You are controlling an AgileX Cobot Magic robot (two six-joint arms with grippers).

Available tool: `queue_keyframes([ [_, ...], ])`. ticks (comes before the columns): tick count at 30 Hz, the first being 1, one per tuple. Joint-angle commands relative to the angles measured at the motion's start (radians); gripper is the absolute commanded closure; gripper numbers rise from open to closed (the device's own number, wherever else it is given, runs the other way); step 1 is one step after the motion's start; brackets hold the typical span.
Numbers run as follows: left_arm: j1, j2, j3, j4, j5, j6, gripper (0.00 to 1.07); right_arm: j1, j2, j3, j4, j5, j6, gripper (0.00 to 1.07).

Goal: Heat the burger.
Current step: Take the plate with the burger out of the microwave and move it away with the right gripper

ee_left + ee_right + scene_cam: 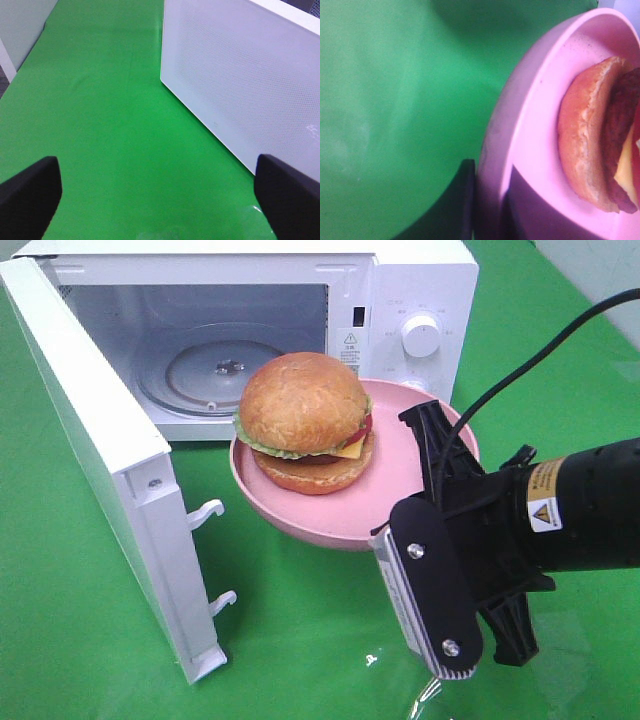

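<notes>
Green cloth [300, 640] covers the whole work surface, and on its far side a white microwave [400, 300] stands with its door [100, 470] swung fully open toward the near left. Its cavity is seen to hold only the glass turntable [205, 375]; nothing is loaded yet. Just in front of the opening, a pink plate [400, 500] is carried clear of the cloth, tilted slightly, and the burger [305, 422] sits on it, toward the plate's left side. The plate's near right rim is clamped by the right gripper [490, 205], one dark finger [457, 205] being seen under the rim in the right wrist view and the other pressed on the upper face.

The left gripper [155, 195] hangs wide apart over bare cloth beside the door's outer face, holding nothing.

The step in hand is judged to be the carrying of the plate into the microwave. For the next move, the plate would need to be levelled, carried farther and leftward through the opening, and set down centred on the turntable, with the door edge and cavity frame cleared. The door remains to be shut afterwards.
</notes>
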Motion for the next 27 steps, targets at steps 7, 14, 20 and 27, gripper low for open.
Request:
queue_keyframes([
  [7, -0.007, -0.004, 0.004, -0.006, 0.001, -0.005, 0.1, 0.003, -0.161, 0.05, -0.168, 0.057, 0.159, 1.07],
  [14, -0.007, -0.004, 0.004, -0.006, 0.001, -0.005, 0.1, 0.003, -0.271, 0.065, -0.296, 0.184, 0.323, 1.07],
  [20, -0.007, -0.004, 0.004, -0.006, 0.001, -0.005, 0.1, 0.003, -0.372, 0.065, -0.395, 0.299, 0.466, 1.07],
  [27, -0.007, -0.004, 0.004, -0.006, 0.001, -0.005, 0.1, 0.003, -0.402, 0.065, -0.478, 0.457, 0.618, 1.07],
])
